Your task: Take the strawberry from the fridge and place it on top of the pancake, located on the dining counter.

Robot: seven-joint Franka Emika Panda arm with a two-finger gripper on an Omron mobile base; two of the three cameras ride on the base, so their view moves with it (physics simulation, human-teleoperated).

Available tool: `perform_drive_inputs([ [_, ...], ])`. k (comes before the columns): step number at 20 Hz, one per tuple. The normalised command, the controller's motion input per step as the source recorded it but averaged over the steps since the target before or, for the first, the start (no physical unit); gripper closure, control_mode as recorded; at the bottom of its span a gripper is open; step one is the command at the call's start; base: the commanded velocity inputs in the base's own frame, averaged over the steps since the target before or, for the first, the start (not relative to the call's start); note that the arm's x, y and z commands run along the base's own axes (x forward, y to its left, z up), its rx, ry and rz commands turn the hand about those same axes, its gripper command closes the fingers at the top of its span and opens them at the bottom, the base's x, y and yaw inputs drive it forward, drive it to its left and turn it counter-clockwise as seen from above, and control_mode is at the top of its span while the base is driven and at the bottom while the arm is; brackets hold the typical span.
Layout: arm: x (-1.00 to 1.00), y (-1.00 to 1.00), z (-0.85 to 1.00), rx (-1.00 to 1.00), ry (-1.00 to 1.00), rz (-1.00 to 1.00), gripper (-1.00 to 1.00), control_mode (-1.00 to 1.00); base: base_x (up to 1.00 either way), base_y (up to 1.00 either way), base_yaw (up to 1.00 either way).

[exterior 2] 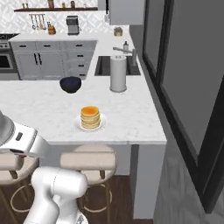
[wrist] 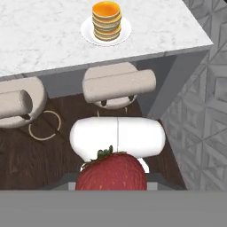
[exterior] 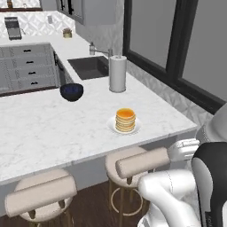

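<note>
The red strawberry (wrist: pixel 111 172) with its green leaves sits large at the bottom of the hand view, in my gripper (wrist: pixel 111 182), which is shut on it; the fruit hides the fingertips. The pancake (exterior: pixel 125 120) (exterior 2: pixel 90 117) (wrist: pixel 107 21), a golden stack on a small white plate, stands near the front right corner of the dining counter (exterior: pixel 44 128) (exterior 2: pixel 39 111) (wrist: pixel 40 35). I hold the strawberry in front of the counter edge, above the stools and the dark floor. The fridge is out of view.
A dark blue bowl (exterior: pixel 72 92) (exterior 2: pixel 70 84) and a paper towel roll (exterior: pixel 118 73) (exterior 2: pixel 118 73) stand behind the pancake, near the sink (exterior: pixel 88 67) (exterior 2: pixel 105 65). Padded stools (exterior: pixel 142 162) (exterior 2: pixel 87 161) (wrist: pixel 119 86) stand under the counter edge. A wall with dark windows runs along the right.
</note>
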Motion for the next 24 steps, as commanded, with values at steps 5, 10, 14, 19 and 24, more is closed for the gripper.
perform_drive_inputs([
  [5, 0.00, 0.00, 0.00, 0.00, 0.00, 0.00, 1.00, 1.00, 0.33, -0.30, 0.21],
  [10, 0.00, 0.00, 0.00, 0.00, 0.00, 0.00, 1.00, 1.00, 0.40, 0.24, 0.00],
  [14, 0.00, 0.00, 0.00, 0.00, 0.00, 0.00, 1.00, 1.00, 0.53, 0.36, 0.02],
  [19, 0.00, 0.00, 0.00, 0.00, 0.00, 0.00, 1.00, 1.00, 0.34, 0.07, 0.08],
  [24, 0.00, 0.00, 0.00, 0.00, 0.00, 0.00, 1.00, 1.00, 0.35, 0.00, 0.16],
])
